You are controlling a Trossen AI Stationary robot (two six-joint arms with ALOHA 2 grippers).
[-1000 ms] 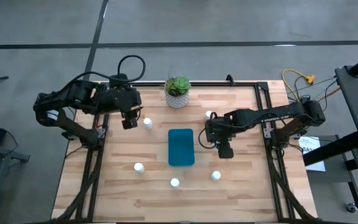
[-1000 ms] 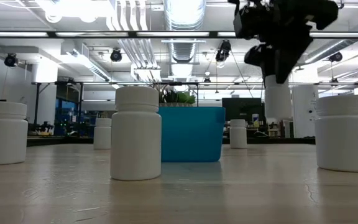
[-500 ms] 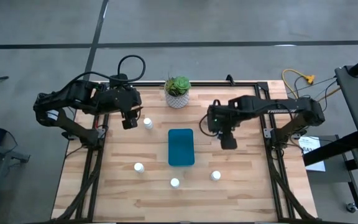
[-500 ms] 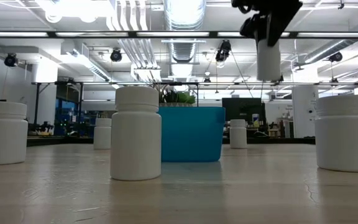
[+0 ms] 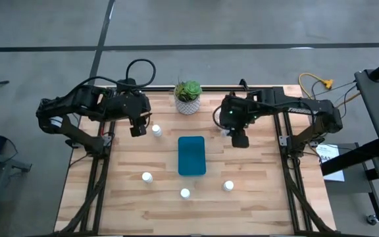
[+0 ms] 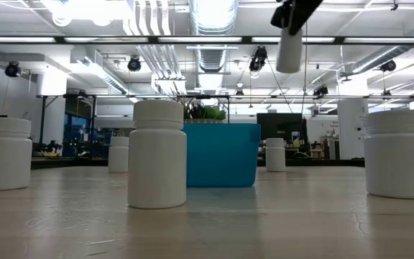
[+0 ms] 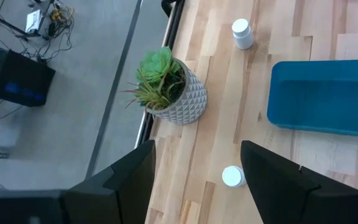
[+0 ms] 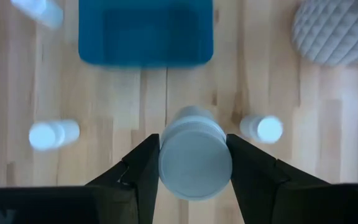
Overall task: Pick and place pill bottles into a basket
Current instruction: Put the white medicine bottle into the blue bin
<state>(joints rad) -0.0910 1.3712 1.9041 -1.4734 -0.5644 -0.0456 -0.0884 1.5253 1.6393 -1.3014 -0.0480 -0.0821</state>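
Note:
My right gripper [image 5: 240,139] is shut on a white pill bottle [image 8: 194,160] high above the table, right of the teal basket [image 5: 191,155]; the low view shows the bottle [image 6: 290,49] hanging under it. My left gripper [image 5: 137,129] is open and empty, hovering beside a bottle [image 5: 156,130] that stands left of the basket's far end. Three more bottles stand upright near the front edge, one [image 5: 147,176] at the left, one [image 5: 185,193] in the middle, one [image 5: 228,185] at the right. Another bottle [image 8: 263,129] stands near the plant pot. My right gripper pinches the bottle's upper side wall [image 8: 166,163] between its two fingers, one on each opposite side. The fingers come from above, pointing down. The bottle hangs upright below them, cap up, lifted well clear of the table.
A white pot with a green plant [image 5: 188,97] stands at the far edge behind the basket. The basket [image 8: 145,31] holds nothing that shows. Bare wood lies to the basket's left and right. The table's metal frame [image 5: 283,131] runs along its sides.
My right gripper has risen and gone toward the table's far edge, staying shut on the pill bottle. The bottle has gone up with it, upright and clear of the table.

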